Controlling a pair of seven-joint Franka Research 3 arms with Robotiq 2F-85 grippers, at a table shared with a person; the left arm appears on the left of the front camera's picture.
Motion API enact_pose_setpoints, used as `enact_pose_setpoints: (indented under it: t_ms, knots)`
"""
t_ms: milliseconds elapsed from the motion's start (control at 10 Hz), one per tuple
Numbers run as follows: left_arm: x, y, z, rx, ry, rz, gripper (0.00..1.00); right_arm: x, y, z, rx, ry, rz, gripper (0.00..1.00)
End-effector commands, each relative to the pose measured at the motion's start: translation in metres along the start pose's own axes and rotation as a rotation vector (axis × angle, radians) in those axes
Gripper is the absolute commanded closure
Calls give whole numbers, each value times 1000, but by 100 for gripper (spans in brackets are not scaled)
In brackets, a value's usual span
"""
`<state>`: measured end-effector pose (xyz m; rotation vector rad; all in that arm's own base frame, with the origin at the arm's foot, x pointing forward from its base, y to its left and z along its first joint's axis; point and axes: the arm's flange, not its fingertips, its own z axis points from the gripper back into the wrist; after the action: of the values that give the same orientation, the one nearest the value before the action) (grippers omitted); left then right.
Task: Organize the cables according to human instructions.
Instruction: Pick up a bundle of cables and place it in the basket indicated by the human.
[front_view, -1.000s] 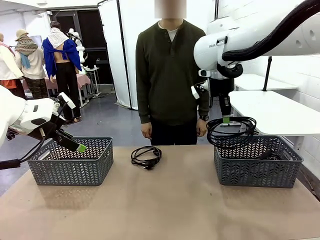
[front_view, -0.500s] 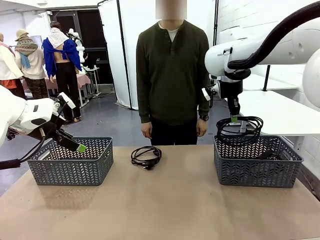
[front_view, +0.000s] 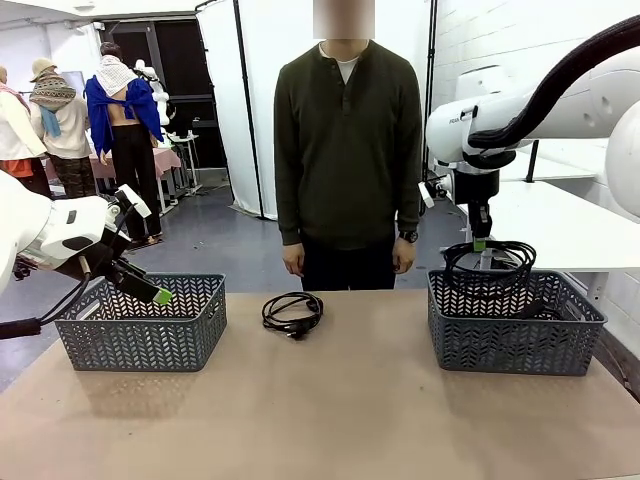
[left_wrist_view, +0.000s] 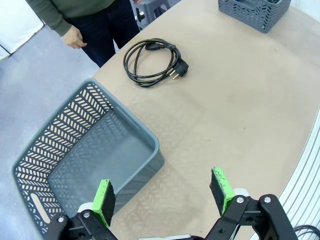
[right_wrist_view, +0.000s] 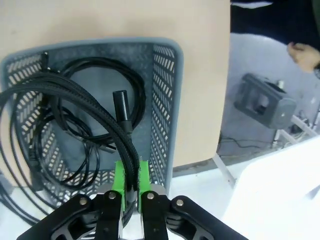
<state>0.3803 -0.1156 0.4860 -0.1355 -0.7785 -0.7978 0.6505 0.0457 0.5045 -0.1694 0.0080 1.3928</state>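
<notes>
Front view: right gripper (front_view: 480, 244) is hanging over the right basket (front_view: 500, 345) at the table's 3 o'clock, jaws pinched on several bunched strands of the held cable (front_view: 492, 262). The coil is dangling at rim level; I can't tell if it's touching. Gripping the strands bunched together is probably letting the coil hang free so it drops in cleanly. Left gripper (front_view: 160, 296) is hovering by the near rim of the left basket (front_view: 150, 340) at 9 o'clock, likely waiting out of the way. The loose cable (front_view: 292, 312) is lying on the table (front_view: 320, 420) near centre, toward 12, in front of the person (front_view: 345, 150), whose arms are hanging down. Left wrist view: left gripper (left_wrist_view: 162, 195) is standing with fingers wide apart, holding nothing. What's showing of the left basket's floor is bare, and the loose cable is sitting at its 12. Right wrist view: the green pads are clamping the bunched strands, and the coil is sweeping toward 10 over the right basket. Stowed cable (right_wrist_view: 122, 107) with a plug is lying tangled inside; I can't count the coils.
</notes>
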Motion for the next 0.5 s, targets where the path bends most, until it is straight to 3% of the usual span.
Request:
enact_pose_setpoints:
  t_ms: [0, 400]
  knots:
    - [0, 1, -1, 0, -3, 18, 0, -5, 3, -13, -6, -46, 10, 100]
    - [0, 1, -1, 0, -3, 18, 0, -3, -6, -22, 5, -63, 5, 100]
